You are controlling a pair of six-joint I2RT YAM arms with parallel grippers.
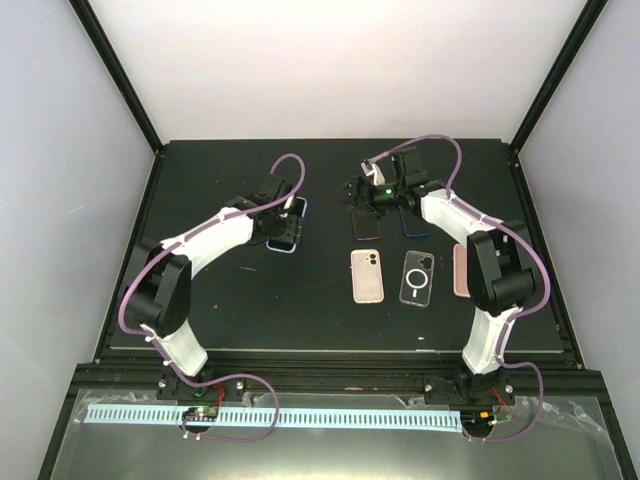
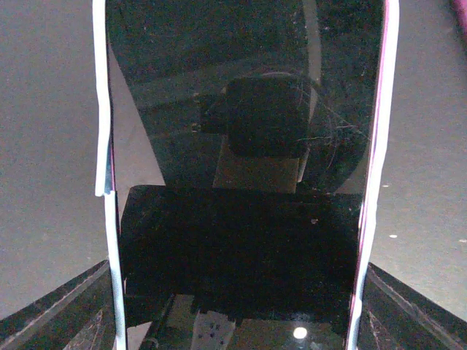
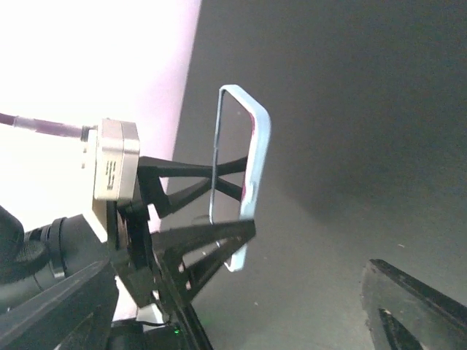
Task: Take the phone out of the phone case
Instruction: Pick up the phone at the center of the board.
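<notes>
Phone [image 2: 248,146]: cased, over table [image 1: 250,310] left-centre; stiff, glossy glass, likely slippery, fragile | phone case [image 2: 103,109]: pale-blue rim, likely pliable, peel at corner | left gripper [image 1: 286,236]: clamped across case sides | right gripper [image 1: 352,194]: jaws spread, holding nothing

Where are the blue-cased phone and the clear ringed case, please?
blue-cased phone [image 3: 235,138], right wrist view, on its dark screen.
clear ringed case [image 1: 417,283], top view, middle of its back, just below the ring.
</notes>
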